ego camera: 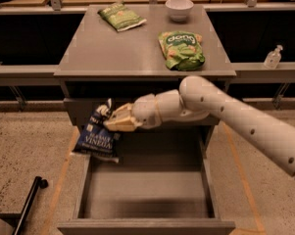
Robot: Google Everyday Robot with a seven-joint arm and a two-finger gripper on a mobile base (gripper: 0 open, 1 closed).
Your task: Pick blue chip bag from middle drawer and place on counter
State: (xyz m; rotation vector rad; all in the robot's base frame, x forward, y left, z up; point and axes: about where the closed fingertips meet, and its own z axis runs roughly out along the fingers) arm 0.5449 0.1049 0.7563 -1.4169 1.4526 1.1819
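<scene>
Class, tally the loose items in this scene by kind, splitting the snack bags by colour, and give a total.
Green snack bags: 2, on the counter
Blue chip bag: 1, pinched by the gripper at the left side of the open middle drawer
White bowl: 1
Clear bottle: 1
Total: 5

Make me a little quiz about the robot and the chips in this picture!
1. True or false: the blue chip bag lies on the counter.
2. Green snack bags on the counter: A one, B two, C three?
3. Fill in: the hand, over a side edge of the open middle drawer, is shut on the bag's ___ end.
Key: 1 false; 2 B; 3 top.
</scene>
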